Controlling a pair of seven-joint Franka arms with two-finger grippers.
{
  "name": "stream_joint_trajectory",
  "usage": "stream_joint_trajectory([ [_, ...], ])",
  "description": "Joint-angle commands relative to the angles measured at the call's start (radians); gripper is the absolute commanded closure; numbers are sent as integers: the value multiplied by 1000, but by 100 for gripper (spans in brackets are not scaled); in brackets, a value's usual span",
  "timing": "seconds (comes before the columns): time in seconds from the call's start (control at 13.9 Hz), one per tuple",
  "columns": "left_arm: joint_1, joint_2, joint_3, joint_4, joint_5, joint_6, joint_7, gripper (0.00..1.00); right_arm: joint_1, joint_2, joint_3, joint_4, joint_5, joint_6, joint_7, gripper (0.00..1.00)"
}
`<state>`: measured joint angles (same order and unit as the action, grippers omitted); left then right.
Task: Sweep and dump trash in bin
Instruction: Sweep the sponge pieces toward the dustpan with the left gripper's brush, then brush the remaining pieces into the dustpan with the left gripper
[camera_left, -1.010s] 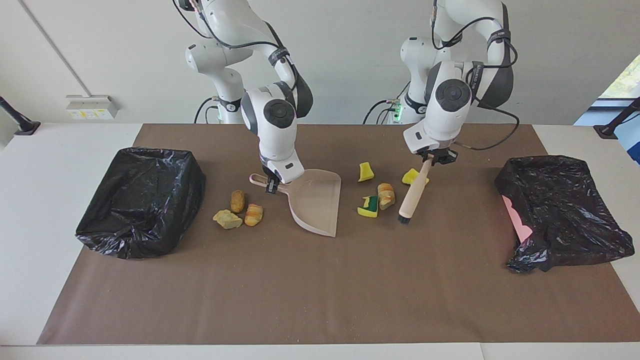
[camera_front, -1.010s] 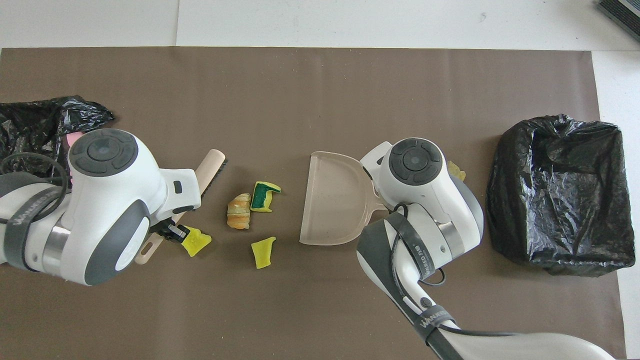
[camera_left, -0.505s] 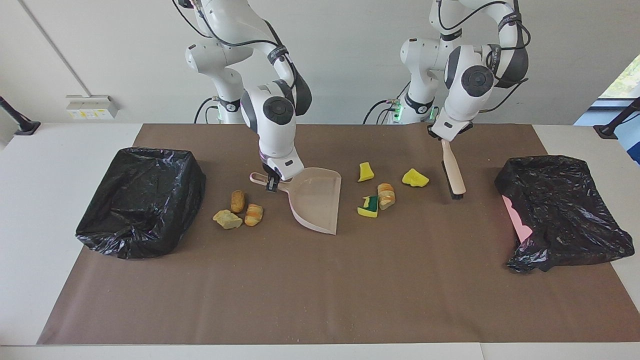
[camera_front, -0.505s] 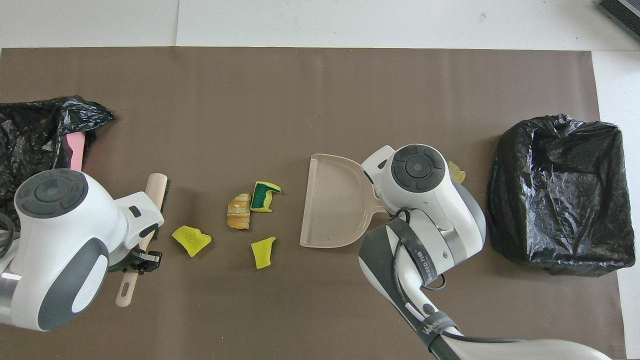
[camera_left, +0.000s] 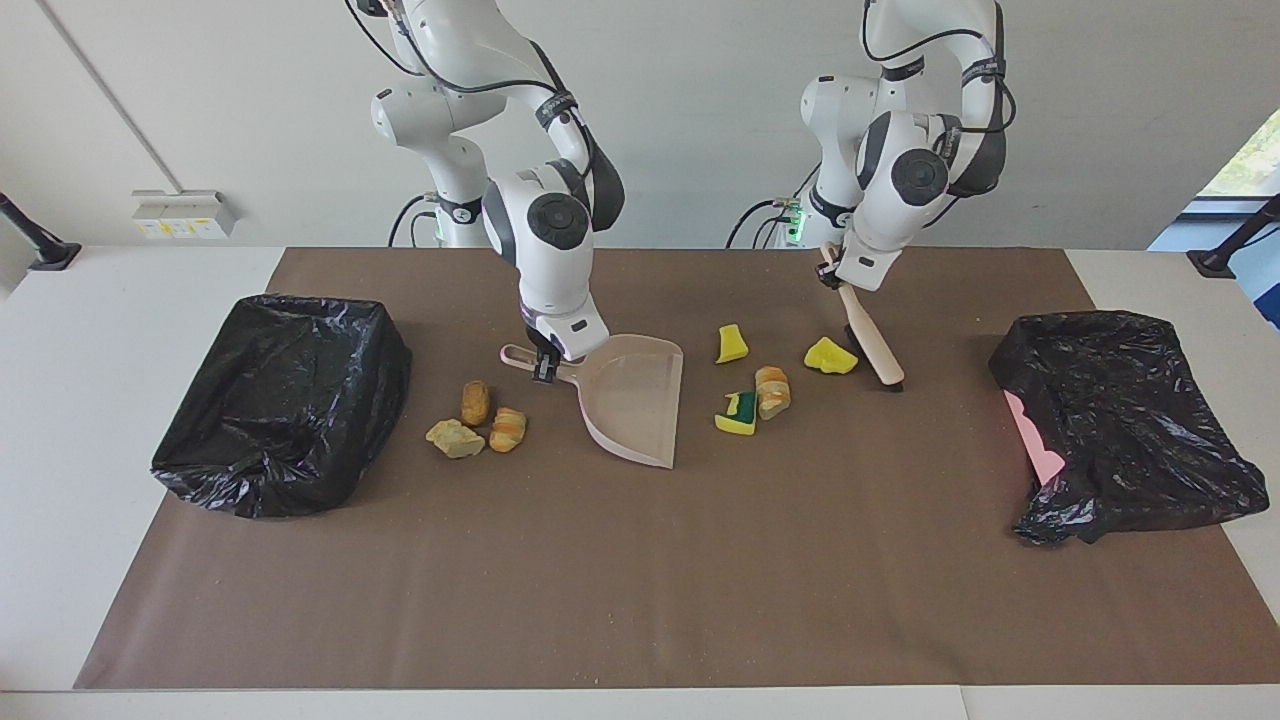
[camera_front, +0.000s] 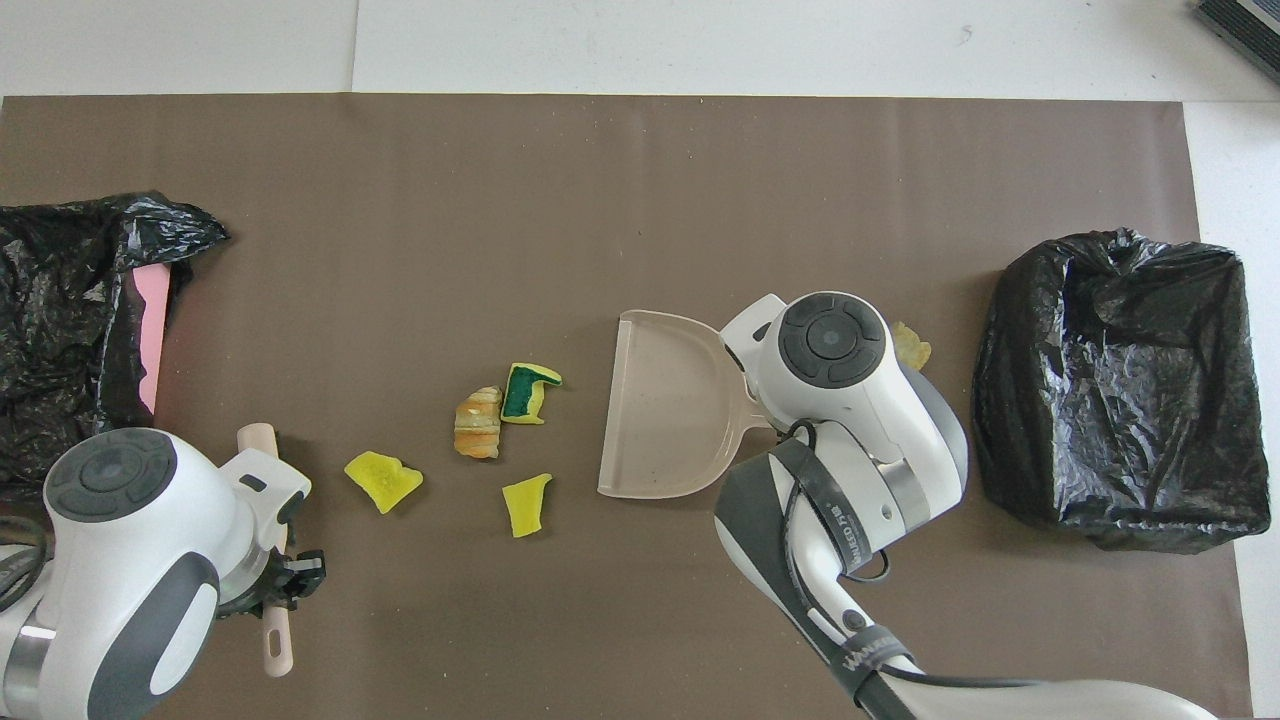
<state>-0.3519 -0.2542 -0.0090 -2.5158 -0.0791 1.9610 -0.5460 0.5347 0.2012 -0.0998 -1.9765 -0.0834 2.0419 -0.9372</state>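
Under my left gripper (camera_left: 833, 275), pinched tight, the brush (camera_left: 872, 340) slants beside a yellow scrap (camera_left: 830, 356); my right gripper (camera_left: 543, 368) clamps the dustpan (camera_left: 632, 400) handle.

Two glossy white robot arms with dark grey joint bands and round grey end caps; black cables run along the links, strapped on with lettered bands; green lights glow at one base.

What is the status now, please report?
Left gripper shut on brush, beside yellow scrap. Right gripper shut on dustpan. Trash on the mat, none in dustpan. Nothing blocking.
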Motion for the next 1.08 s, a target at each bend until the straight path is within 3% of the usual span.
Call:
stream_joint_trajectory([
  [0.0,-85,101,8,50,-56,117,0,100,-2,-20,6,-30,-19,21,-12,100],
  [0.51,-203,182,6,158,-110,236,201,100,-1,-20,6,-30,-19,23,-12,100],
  [0.79,-286,188,6,190,-116,243,245,100,4,-3,6,-30,-19,24,-14,100],
  [1.01,-353,188,6,204,-188,265,244,100,37,6,6,-33,-19,49,20,100],
])
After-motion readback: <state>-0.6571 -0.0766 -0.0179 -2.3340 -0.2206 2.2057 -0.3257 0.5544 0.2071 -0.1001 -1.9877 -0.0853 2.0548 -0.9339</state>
